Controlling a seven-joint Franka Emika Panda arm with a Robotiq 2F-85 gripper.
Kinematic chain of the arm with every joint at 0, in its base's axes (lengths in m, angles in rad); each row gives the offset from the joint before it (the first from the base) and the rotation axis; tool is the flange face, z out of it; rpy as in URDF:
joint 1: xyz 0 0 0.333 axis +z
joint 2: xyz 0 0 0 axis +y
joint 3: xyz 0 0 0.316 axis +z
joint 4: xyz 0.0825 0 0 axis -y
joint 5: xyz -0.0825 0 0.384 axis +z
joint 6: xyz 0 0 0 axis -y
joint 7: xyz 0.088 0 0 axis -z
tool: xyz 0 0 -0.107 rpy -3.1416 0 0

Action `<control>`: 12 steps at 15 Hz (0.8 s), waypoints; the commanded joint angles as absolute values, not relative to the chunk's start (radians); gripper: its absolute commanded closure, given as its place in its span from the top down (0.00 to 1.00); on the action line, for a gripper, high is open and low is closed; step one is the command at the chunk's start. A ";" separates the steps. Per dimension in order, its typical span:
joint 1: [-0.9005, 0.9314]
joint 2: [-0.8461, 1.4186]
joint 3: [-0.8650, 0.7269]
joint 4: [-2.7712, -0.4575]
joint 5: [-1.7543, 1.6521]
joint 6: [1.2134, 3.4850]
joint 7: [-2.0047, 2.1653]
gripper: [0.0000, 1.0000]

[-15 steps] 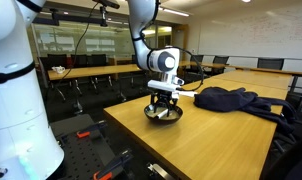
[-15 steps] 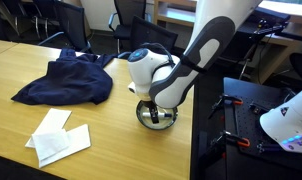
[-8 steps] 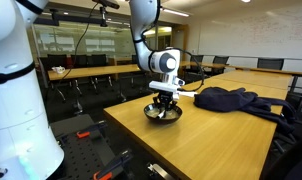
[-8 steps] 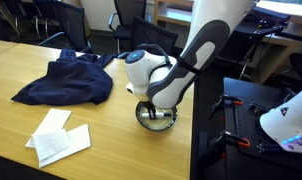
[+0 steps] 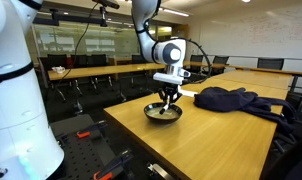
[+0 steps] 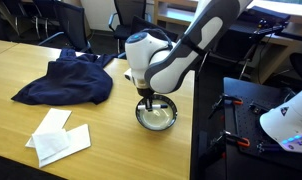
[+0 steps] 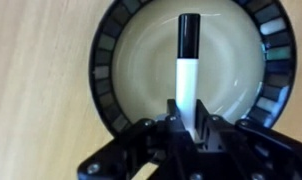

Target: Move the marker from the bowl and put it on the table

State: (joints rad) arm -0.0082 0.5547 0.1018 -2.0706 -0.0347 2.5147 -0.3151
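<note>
Gripper point(image 7: 188, 118) pinches the white marker point(image 7: 187, 60) by one end, over the dark bowl point(image 7: 101, 70). Grip looks small, so the marker may slip and drop before reaching the bench point(image 7: 31, 90).

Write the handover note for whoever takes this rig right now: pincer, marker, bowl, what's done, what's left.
Pincer: shut on the marker, gripping its white body, with the dark cap pointing away from the wrist.
Marker: held over the pale inside of the bowl. In both exterior views the pincer is raised above the bowl.
Bowl: sits on the table near a corner.
Done: the marker is gripped and up off the bowl.
Left: carry it sideways over bare wood, lower it and let go. The wood beside the bowl looks free, while the dark cloth and papers lie further along.
</note>
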 commanded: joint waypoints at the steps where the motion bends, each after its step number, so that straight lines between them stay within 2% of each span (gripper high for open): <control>1: -0.063 0.424 0.115 -2.143 -0.019 2.507 -0.371 0.05; 6: -0.118 0.373 0.023 -2.142 -0.094 2.525 -0.430 0.05; 12: -0.187 0.471 -0.054 -2.069 -0.145 2.525 -0.446 0.05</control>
